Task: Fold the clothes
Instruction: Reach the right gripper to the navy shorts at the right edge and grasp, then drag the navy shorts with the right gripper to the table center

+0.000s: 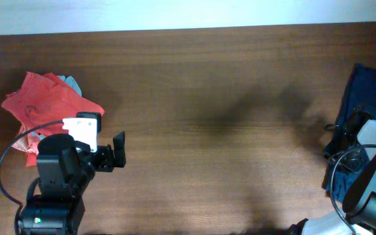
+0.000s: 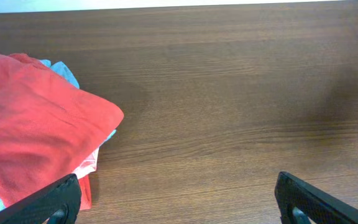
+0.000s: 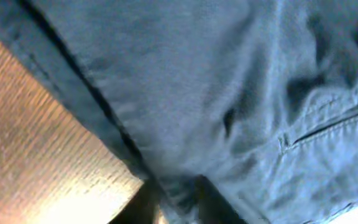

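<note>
Large dark navy-blue cloth garment (image 1: 369, 88) — soft, wrinkled, lying at the right edge of the brown wooden table (image 1: 207, 78). Only the right wrist view shows its seams and a stitched slit, with the right gripper (image 3: 179, 202) pinching a fold. The left wrist and overhead views show the left gripper (image 2: 179, 205) spread wide, holding nothing — table's left end, near the red-coral and light-blue garment pile (image 2: 36, 137).

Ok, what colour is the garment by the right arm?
Plain dark navy garment, clearest in right wrist view.
</note>
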